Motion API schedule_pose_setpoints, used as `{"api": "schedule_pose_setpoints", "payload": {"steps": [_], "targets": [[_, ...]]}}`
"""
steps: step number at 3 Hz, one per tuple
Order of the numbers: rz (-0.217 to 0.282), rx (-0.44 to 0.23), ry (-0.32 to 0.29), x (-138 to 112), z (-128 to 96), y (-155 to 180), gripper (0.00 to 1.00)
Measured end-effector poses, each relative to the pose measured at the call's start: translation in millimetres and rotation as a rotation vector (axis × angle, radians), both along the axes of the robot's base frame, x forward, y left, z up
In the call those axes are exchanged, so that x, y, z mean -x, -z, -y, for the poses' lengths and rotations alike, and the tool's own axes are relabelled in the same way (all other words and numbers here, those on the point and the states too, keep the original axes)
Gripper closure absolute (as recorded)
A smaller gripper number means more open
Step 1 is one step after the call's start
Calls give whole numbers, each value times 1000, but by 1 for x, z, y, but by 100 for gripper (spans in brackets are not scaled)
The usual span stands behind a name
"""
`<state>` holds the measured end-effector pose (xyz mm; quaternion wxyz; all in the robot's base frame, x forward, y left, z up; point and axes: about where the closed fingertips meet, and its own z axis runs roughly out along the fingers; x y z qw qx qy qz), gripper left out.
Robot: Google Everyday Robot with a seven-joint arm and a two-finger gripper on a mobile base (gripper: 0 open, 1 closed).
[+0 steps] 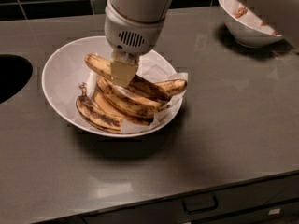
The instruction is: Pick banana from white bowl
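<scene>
The white bowl (56,71) sits left of centre on the grey counter, lined with white paper, and holds several bananas. The banana (150,89), long, yellow and brown-streaked, lies on top of the pile, running from upper left to lower right with its left end raised. My gripper (124,74) comes down from above and is shut on the banana near its left part; one pale finger covers it there. The other finger is hidden behind the banana.
A dark brown-blotched banana (96,115) lies at the bowl's front left and a paler one (174,85) at its right. A deeper white bowl (243,29) with reddish pieces stands back right. A dark sink opening (11,78) is at left. Drawer handle (198,204) below the counter's front edge.
</scene>
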<state>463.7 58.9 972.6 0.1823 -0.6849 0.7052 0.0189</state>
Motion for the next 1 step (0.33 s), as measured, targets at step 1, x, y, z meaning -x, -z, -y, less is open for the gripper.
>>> {"api": "schedule_pose_setpoints", "payload": {"steps": [1], "targets": [[0,0,0,0,0,0,100]]}}
